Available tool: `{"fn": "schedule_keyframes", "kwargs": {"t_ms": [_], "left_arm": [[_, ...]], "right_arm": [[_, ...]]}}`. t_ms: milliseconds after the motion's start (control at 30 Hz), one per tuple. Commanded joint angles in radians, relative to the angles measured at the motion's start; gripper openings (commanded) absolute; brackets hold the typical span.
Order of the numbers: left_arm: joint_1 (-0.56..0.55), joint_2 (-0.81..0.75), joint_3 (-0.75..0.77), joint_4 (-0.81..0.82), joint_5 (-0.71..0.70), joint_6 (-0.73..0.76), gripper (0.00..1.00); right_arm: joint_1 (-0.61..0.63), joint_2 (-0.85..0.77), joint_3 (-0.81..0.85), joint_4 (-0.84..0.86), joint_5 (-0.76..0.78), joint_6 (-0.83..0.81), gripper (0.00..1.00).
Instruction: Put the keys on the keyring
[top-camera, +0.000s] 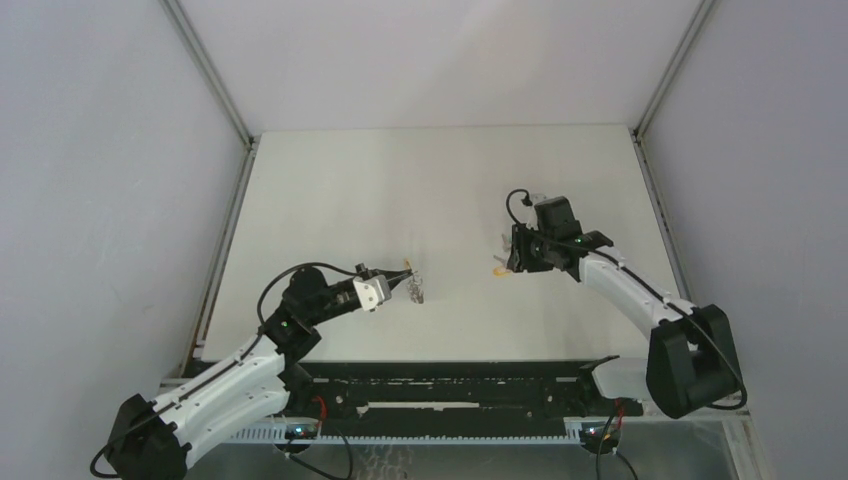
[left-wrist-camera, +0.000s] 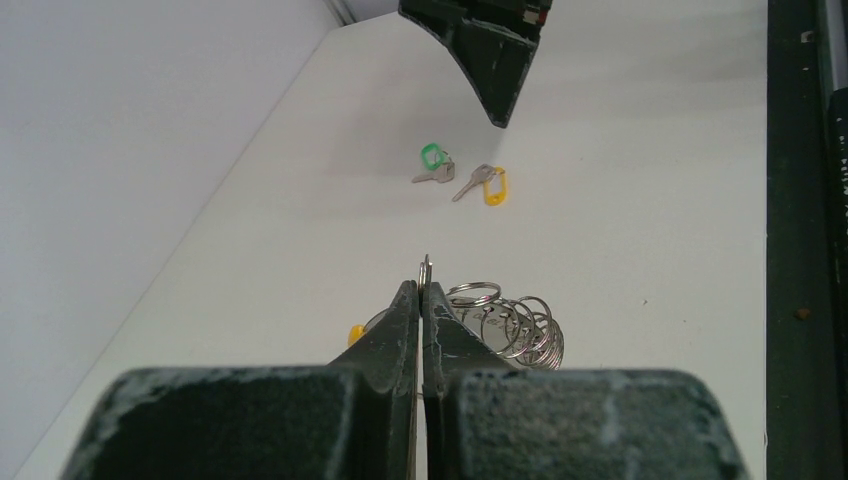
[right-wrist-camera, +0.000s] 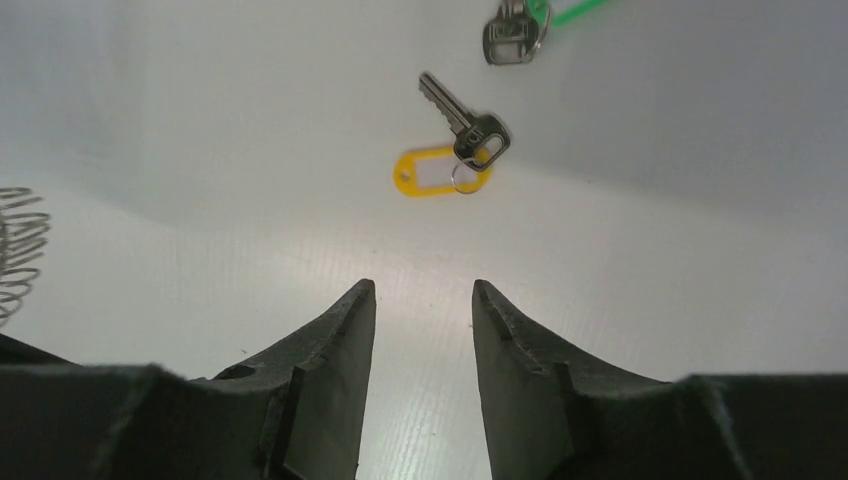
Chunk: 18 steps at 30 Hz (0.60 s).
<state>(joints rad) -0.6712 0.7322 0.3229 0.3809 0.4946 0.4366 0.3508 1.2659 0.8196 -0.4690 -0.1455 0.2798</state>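
My left gripper (top-camera: 401, 282) (left-wrist-camera: 420, 290) is shut on the rim of the keyring (left-wrist-camera: 426, 266), a grey metal ring seen edge-on with a yellow-orange section (left-wrist-camera: 355, 333). Several small wire rings (left-wrist-camera: 512, 328) hang from it above the table. The keyring also shows in the top view (top-camera: 417, 291). The green-headed key (left-wrist-camera: 433, 163) (right-wrist-camera: 515, 30) and the orange-headed key (left-wrist-camera: 482, 184) (right-wrist-camera: 450, 150) lie side by side on the table. My right gripper (top-camera: 514, 257) (right-wrist-camera: 420, 290) is open and empty, hovering just short of the orange-headed key (top-camera: 497, 268).
The white table (top-camera: 430, 180) has metal rails along its left and right edges and grey walls around it. A black rail (top-camera: 450, 385) runs along the near edge between the arm bases. The right gripper's finger (left-wrist-camera: 490, 60) hangs above the keys in the left wrist view.
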Motion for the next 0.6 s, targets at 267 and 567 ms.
{"fn": "schedule_keyframes", "kwargs": {"t_ms": [267, 567], "left_arm": [[-0.004, -0.008, -0.018, 0.064, -0.014, -0.01, 0.0], [-0.004, -0.004, -0.016, 0.065, -0.013, -0.011, 0.0]], "right_arm": [[0.117, 0.208, 0.098, 0.028, 0.246, -0.052, 0.36], [0.183, 0.317, 0.136, 0.099, 0.359, -0.05, 0.31]]}}
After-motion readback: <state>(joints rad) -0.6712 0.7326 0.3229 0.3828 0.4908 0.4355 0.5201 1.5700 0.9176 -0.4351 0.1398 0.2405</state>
